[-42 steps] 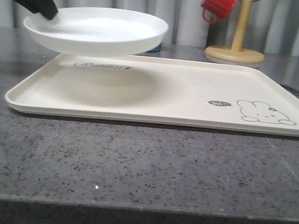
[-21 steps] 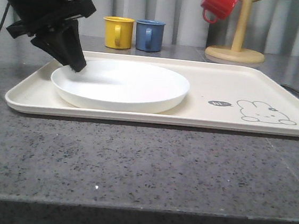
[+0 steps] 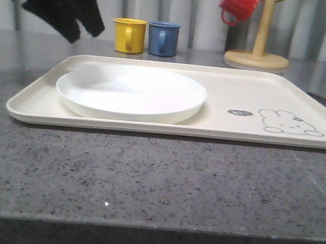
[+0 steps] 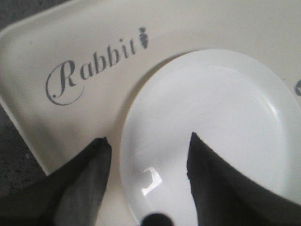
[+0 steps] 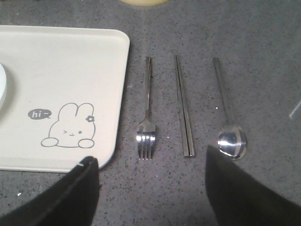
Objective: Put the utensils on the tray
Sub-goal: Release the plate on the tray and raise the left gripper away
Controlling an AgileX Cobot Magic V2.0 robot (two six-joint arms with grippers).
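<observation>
The shallow round white plate (image 3: 131,92) sits on the left half of the large cream plastic tray (image 3: 305,96). Right of the tray, on the grey stone counter (image 5: 263,37), lie the silver four-tined fork (image 5: 147,120), flat metal chopsticks (image 5: 183,106), then the metal spoon (image 5: 228,117).

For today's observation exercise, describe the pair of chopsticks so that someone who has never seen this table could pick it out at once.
Start at the cream tray with the rabbit drawing; on the grey stone counter beside that end lie three metal utensils side by side. The chopsticks are the middle one, between the fork and the spoon. Unlike its neighbours, it is two plain flat strips with no tines or bowl.
</observation>
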